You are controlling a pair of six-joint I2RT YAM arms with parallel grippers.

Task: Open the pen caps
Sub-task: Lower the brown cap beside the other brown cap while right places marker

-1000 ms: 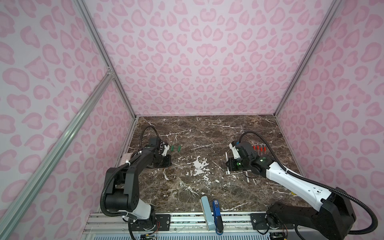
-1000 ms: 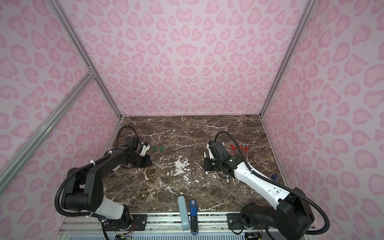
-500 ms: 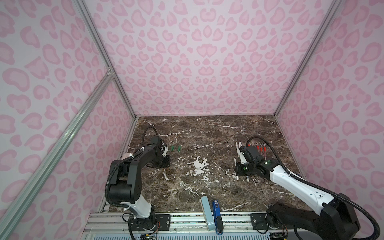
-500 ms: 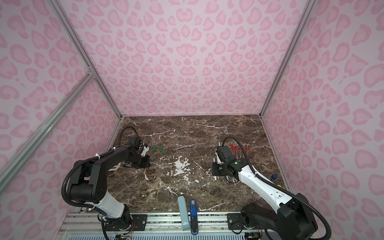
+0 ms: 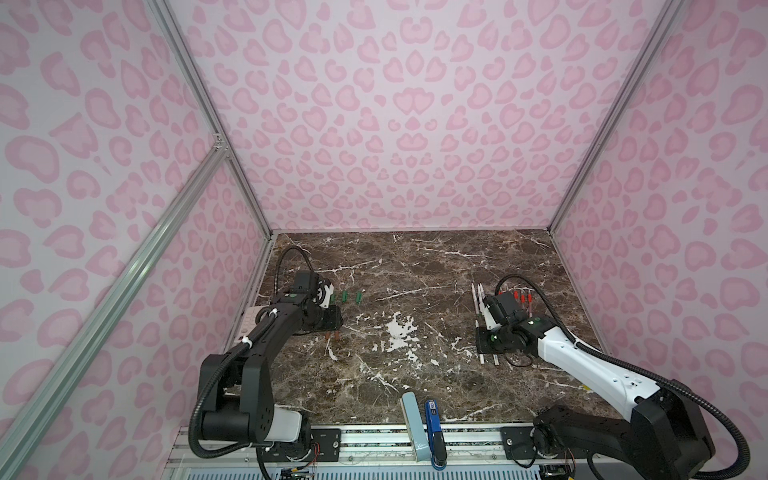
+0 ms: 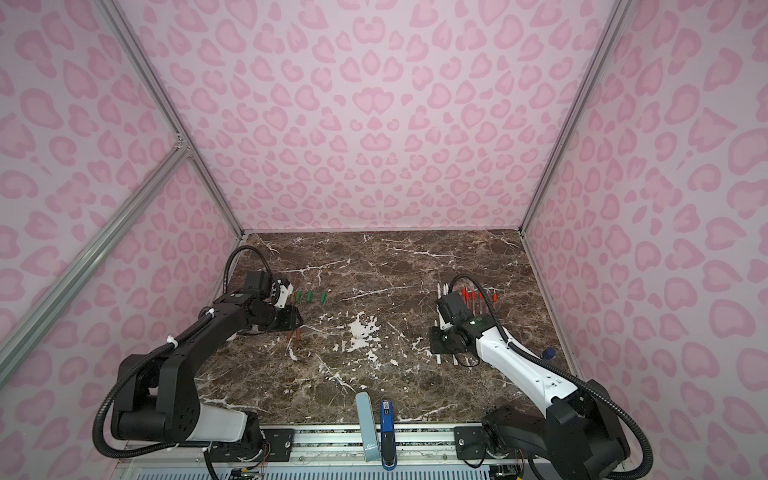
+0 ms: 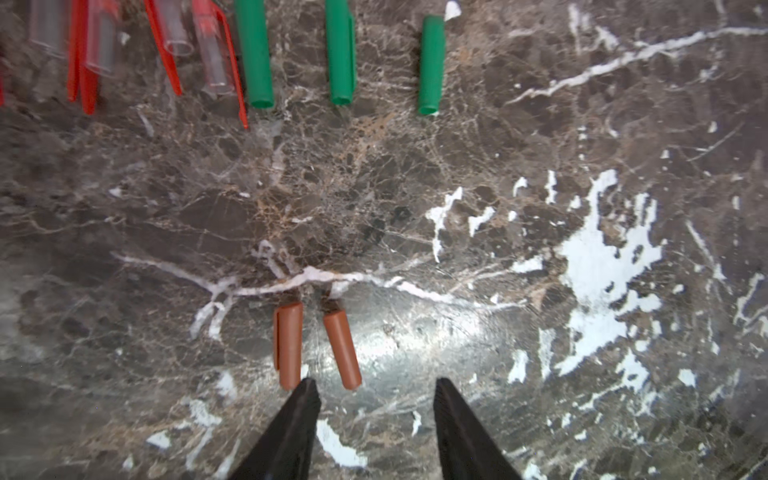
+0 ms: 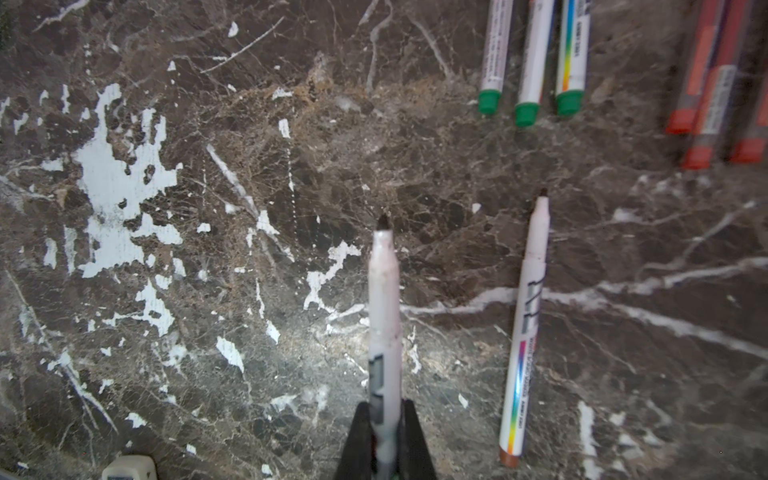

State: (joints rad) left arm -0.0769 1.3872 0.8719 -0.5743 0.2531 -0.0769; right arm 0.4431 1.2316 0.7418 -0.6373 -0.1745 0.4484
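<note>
Right arm has swung back twd the right side of the marble table since a sec ago, and the left hand has let go. That left hand is now released, jaws apart w/ nothing btwn them, low over the table's left side. The right hand is clenched on a white marker, uncapped, dark tip pointing fwd. A second uncapped marker lies near it. Three green-ended markers and some red pens lie further on. Two brown-orange caps lie side by side just ahead of the left fingertips. Three green caps and the red caps sit in a row beyond.
</note>
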